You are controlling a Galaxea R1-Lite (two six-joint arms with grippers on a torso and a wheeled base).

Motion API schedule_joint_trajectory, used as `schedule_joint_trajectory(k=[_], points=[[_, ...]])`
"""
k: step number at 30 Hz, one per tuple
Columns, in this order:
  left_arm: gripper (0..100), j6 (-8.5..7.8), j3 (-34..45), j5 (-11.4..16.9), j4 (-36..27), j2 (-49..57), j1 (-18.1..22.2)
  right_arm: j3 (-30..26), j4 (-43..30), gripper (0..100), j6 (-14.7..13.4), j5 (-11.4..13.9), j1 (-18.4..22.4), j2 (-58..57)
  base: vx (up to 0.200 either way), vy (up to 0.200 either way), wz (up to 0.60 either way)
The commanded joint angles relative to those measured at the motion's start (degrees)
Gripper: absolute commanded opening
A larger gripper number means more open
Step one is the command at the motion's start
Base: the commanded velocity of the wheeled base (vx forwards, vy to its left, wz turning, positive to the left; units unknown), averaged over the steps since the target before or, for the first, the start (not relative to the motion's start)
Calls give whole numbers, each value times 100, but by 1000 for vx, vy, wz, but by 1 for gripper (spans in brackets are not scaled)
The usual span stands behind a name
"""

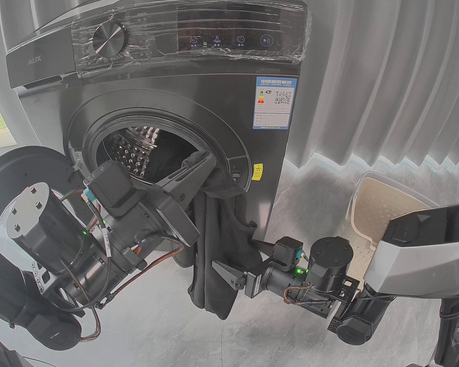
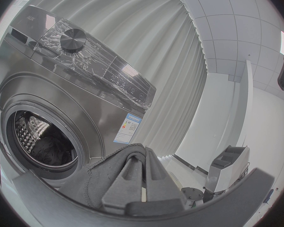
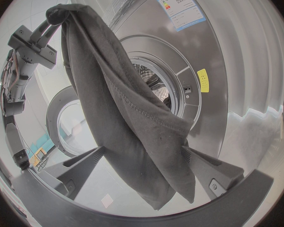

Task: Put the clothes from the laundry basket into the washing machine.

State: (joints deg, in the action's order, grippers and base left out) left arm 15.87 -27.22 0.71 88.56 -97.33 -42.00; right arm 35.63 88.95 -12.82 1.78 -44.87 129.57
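A dark grey garment hangs in front of the washing machine, just right of its open drum. My left gripper is shut on the garment's top edge at the rim of the opening. Lower down, my right gripper stands open, and the hanging cloth passes between its spread fingers. In the left wrist view, dark clothes lie inside the drum. The right wrist view shows my left gripper pinching the cloth's top.
The round machine door stands swung open to the left, behind my left arm. A cream laundry basket sits on the floor to the right, against a white curtain. Grey floor tiles lie bare under the garment.
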Motion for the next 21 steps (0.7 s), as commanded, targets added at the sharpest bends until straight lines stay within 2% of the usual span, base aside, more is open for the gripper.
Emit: schedule_joint_trajectory(k=[1,8,16,21], points=[[0,4,-38,0,3,3,-2,49,17,100,8,7,-13,121,0,0,0],[0,4,-55,0,3,3,-10,471,17,100,17,191,75,551,0,0,0],[0,4,-73,8,3,3,-10,928,17,100,8,174,75,833,0,0,0],[0,12,-169,0,3,12,-54,954,25,100,-1,182,154,947,0,0,0]])
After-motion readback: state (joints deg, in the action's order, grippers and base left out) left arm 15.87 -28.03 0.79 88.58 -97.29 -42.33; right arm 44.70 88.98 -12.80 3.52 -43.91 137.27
